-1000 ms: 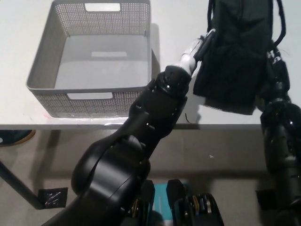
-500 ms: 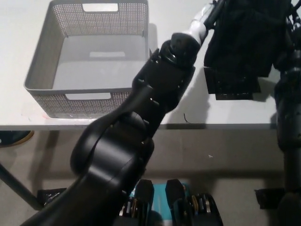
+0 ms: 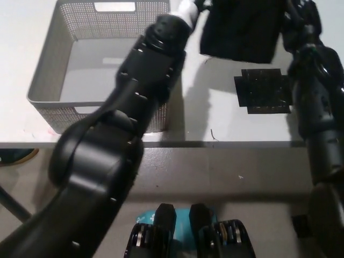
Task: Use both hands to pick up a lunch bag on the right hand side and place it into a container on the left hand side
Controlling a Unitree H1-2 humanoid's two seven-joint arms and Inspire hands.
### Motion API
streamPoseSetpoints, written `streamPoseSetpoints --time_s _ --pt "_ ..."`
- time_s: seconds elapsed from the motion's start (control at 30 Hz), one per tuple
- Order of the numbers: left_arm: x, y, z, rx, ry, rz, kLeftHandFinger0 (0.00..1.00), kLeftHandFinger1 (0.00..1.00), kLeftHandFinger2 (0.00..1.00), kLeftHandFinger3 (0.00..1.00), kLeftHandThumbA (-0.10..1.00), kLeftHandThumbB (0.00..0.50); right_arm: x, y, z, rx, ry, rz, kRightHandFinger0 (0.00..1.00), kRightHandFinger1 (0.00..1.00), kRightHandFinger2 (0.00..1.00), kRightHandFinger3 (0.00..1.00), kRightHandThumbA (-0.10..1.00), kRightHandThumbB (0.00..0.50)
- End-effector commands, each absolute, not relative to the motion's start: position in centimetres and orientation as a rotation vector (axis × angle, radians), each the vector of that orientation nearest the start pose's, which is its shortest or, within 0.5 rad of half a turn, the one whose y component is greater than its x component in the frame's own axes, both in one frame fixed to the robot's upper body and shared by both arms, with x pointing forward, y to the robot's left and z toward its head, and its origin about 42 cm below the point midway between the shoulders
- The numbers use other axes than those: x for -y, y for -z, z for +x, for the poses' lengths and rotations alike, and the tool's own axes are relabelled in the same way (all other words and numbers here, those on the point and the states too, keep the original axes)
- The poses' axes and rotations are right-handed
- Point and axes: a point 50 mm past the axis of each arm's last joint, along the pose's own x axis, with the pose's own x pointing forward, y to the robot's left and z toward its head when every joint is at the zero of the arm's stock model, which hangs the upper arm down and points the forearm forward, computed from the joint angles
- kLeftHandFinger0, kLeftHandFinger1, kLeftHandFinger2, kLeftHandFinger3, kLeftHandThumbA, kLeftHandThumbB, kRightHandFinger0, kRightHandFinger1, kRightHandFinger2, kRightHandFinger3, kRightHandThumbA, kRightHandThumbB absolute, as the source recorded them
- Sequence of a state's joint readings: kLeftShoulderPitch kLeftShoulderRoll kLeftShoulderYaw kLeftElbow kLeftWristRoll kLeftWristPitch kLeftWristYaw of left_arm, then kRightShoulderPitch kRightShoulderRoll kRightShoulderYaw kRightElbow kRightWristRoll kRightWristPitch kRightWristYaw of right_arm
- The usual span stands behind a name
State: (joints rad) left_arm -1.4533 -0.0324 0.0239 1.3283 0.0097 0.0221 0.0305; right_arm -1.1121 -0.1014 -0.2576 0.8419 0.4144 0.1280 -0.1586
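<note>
Hanging above the white table (image 3: 226, 121), the black lunch bag (image 3: 242, 27) sits at the top of the view, just right of the grey mesh container (image 3: 48, 80) and clear of the tabletop. Left of the bag, the left hand (image 3: 189, 7) shows only as a small white patch at the bag's upper left edge, mostly hidden behind its own large dark arm (image 3: 134, 113), which crosses over the container's right wall; whether that hand is clamped on the bag cannot be told. Right of the bag, the right hand (image 3: 301, 19) presses against its side, apparently gripping it, though the dark-on-dark view is poor. Below the bag, a black cross-shaped mark (image 3: 263, 91) lies flat on the table.
</note>
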Motion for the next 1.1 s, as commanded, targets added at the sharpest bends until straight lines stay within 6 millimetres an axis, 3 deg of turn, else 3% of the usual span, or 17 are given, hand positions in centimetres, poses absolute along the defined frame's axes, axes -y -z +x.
streamPoseSetpoints --time_s 0.0,0.03,0.1,0.2,0.4,0.53,0.57,0.63,0.7,0.8,0.9,1.07 --pt "-4.0 -48.9 57.6 0.324 0.366 0.100 1.00 1.00 1.00 1.00 1.00 0.184 7.9 -46.7 57.3 0.316 -0.295 0.336 1.00 1.00 1.00 1.00 1.00 0.207" --pt "-5.0 -49.3 57.7 0.354 0.349 0.091 1.00 1.00 1.00 1.00 1.00 0.140 6.7 -47.2 57.2 0.319 -0.316 0.340 1.00 1.00 1.00 1.00 1.00 0.198" --pt "-6.1 -49.7 57.6 0.390 0.333 0.086 1.00 1.00 1.00 1.00 1.00 0.122 5.5 -47.7 57.0 0.319 -0.341 0.341 1.00 1.00 1.00 1.00 1.00 0.195" --pt "-7.3 -50.1 57.6 0.381 0.324 0.060 1.00 1.00 1.00 1.00 1.00 0.146 4.2 -48.2 56.8 0.320 -0.365 0.330 1.00 1.00 1.00 1.00 1.00 0.194" --pt "-11.2 -51.9 56.4 0.475 0.250 0.064 1.00 1.00 1.00 1.00 1.00 0.115 0.5 -50.5 55.6 0.339 -0.407 0.295 1.00 1.00 1.00 1.00 1.00 0.203" --pt "-13.3 -52.6 55.2 0.533 0.214 0.062 1.00 1.00 1.00 1.00 1.00 0.055 -1.6 -51.5 54.9 0.353 -0.436 0.241 1.00 1.00 1.00 1.00 1.00 0.200" --pt "-13.8 -52.7 54.8 0.544 0.205 0.055 1.00 1.00 1.00 1.00 1.00 0.059 -2.1 -51.7 54.7 0.360 -0.446 0.229 1.00 1.00 1.00 1.00 1.00 0.189" --pt "-15.1 -52.5 54.1 0.560 0.193 0.036 1.00 1.00 1.00 1.00 1.00 0.051 -3.4 -51.8 54.3 0.365 -0.478 0.231 1.00 1.00 1.00 1.00 1.00 0.186" --pt "-16.5 -52.0 53.6 0.541 0.149 0.022 1.00 1.00 1.00 1.00 1.00 0.091 -4.7 -51.7 53.8 0.339 -0.501 0.206 1.00 1.00 1.00 1.00 1.00 0.212" --pt "-18.6 -51.4 53.0 0.553 0.099 0.021 1.00 1.00 1.00 1.00 1.00 0.051 -6.4 -51.3 53.2 0.332 -0.558 0.178 1.00 1.00 1.00 1.00 1.00 0.202" --pt "-20.3 -50.6 52.7 0.545 0.049 0.003 1.00 1.00 1.00 1.00 1.00 0.052 -7.7 -51.0 52.7 0.329 -0.596 0.174 1.00 1.00 1.00 1.00 1.00 0.173" --pt "-22.6 -48.7 52.0 0.528 -0.023 -0.028 1.00 1.00 1.00 1.00 1.00 0.030 -9.8 -49.4 52.0 0.271 -0.629 0.135 1.00 1.00 1.00 1.00 1.00 0.195"
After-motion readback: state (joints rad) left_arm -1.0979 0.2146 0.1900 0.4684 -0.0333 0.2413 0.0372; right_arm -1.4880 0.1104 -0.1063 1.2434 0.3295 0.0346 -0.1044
